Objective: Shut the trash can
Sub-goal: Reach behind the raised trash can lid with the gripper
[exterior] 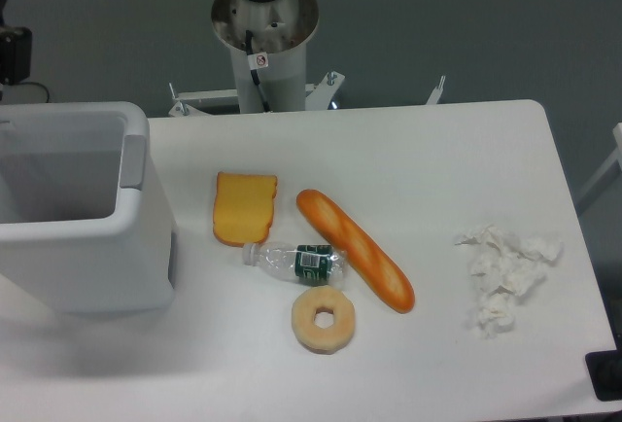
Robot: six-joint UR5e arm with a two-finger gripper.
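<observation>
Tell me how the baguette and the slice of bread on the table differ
The baguette is a long, rounded loaf lying diagonally; the slice of bread is short, flat and roughly square. The baguette is orange-brown with pale slashes along its top, while the slice has a plain yellow face and a darker crust edge. The baguette's middle touches the plastic bottle, whereas the slice sits just above the bottle's cap end. Both lie flat on the white table.

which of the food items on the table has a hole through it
The doughnut, nearest the table's front edge; the toast slice and baguette are solid.
</observation>
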